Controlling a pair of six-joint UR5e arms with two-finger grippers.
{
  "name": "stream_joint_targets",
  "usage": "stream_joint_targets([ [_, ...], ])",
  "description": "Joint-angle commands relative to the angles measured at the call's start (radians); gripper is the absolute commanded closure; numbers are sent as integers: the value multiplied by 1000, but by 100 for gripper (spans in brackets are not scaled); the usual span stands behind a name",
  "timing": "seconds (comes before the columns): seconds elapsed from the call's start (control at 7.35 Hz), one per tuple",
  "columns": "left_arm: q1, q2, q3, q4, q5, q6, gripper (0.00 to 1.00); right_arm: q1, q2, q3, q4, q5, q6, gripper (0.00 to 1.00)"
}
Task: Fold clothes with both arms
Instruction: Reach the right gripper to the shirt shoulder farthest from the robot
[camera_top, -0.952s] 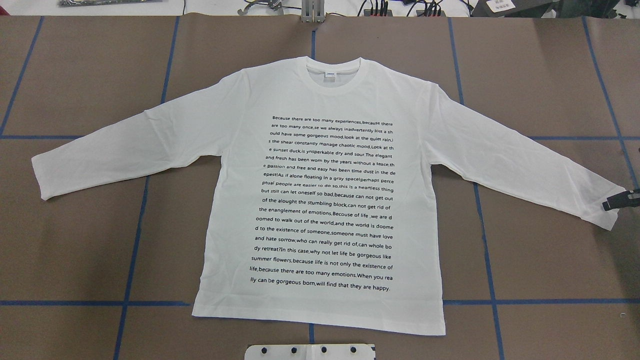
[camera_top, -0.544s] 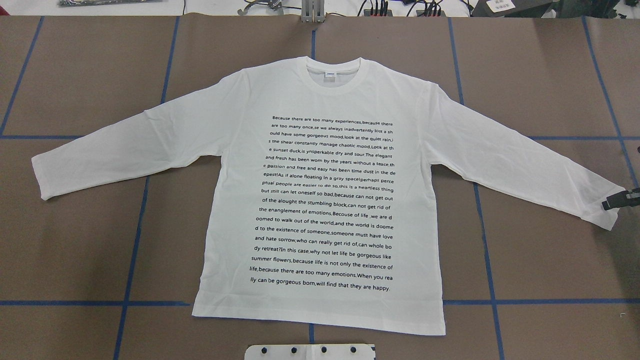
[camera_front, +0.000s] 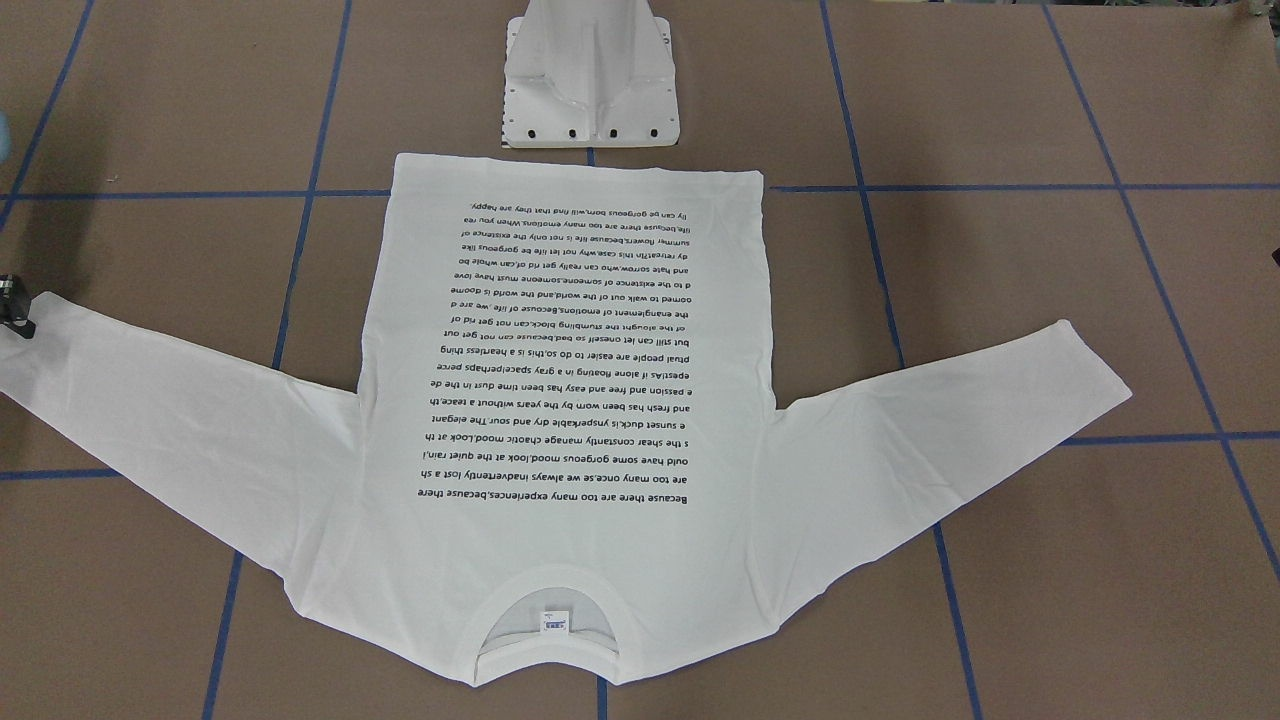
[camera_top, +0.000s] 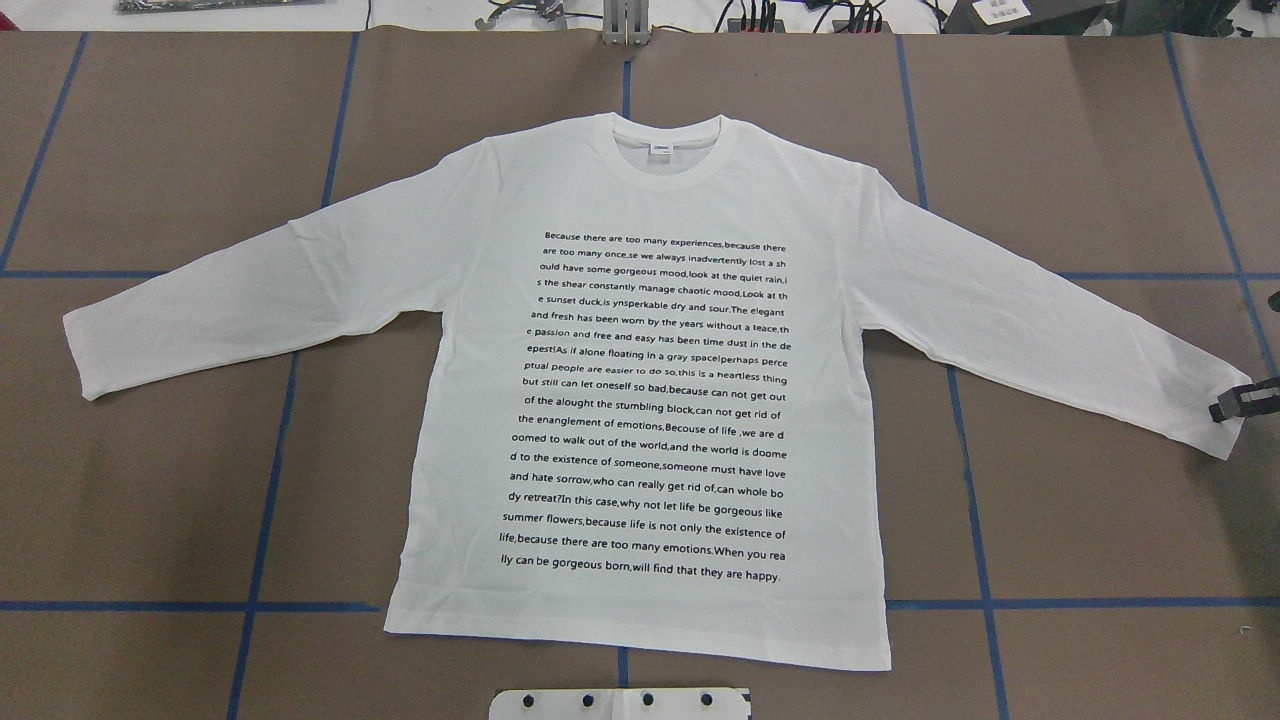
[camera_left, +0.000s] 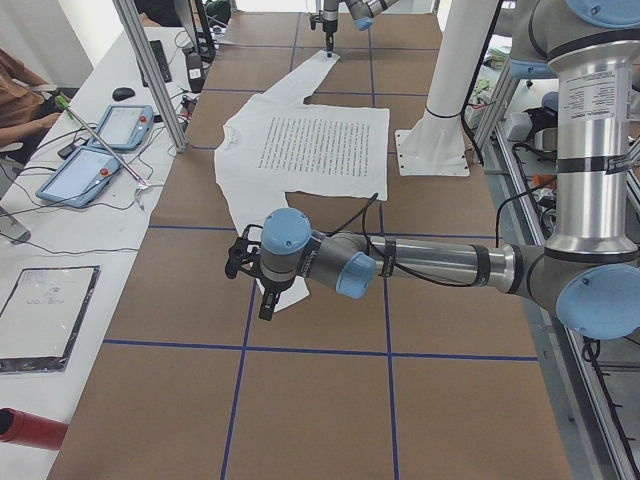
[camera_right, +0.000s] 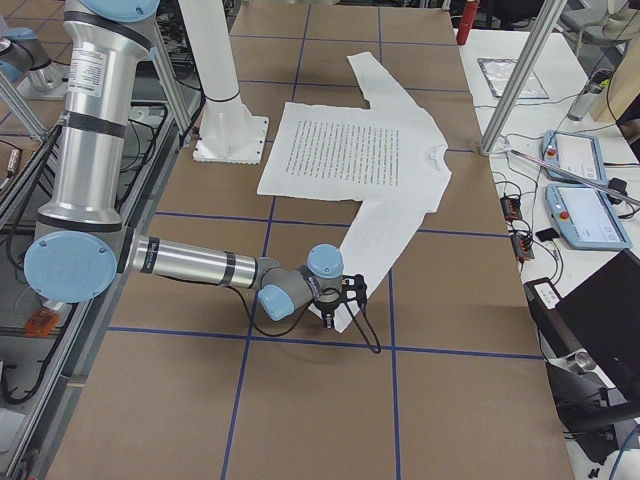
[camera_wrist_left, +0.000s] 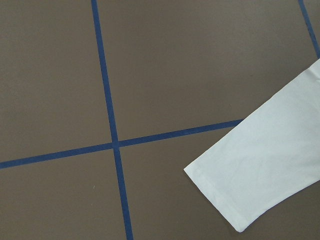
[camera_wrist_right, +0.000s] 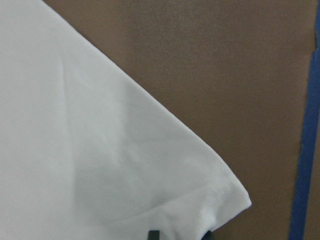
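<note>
Shirt: you've got the white long-sleeve T-shirt (camera_top: 650, 210) flat on the brown table (camera_top: 150, 500), centre of overhead view, print side up, sleeves (camera_top: 250, 300) spread out to both sides.
Collar: ribbed collar (camera_top: 668, 180) w/ small label (camera_top: 663, 150) sits top centre. The hem is at the bottom, just short of the white pedestal base (camera_top: 615, 708), not touching.
R claw: right gripper (camera_top: 1238, 402) is at the right edge of the overhead view, at that sleeve's cuff (camera_top: 1222, 435). Its wrist cam shows two dark fingertips (camera_wrist_right: 153, 234) at the bottom edge, standing apart, cuff fabric between them.
L claw: left gripper (camera_left: 264, 305) shows only in the left side view, lower centre, pointing down by the near cuff. You can't tell if it's apart or together.
L wrist cam: cuff end lies lower right, blue tape lines (camera_wrist_left: 107, 100) cross just left of it.
</note>
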Motion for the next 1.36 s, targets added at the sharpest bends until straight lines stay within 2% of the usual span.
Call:
stream_joint_targets([
  [0.0,0,-2,2,0,1,0,0,-1,1,19,-2,21,-6,90],
  [0.27,0,-2,4,0,1,0,0,62,-3,56,0,107,-8,100],
  [0.68,0,-2,7,0,1,0,0,82,7,192,-2,170,-6,100],
  [1.09,0,-2,10,0,2,2,0,134,237,211,-130,381,9,100],
  [1.22,0,-4,11,0,2,2,0,156,322,211,-196,427,19,100],
])
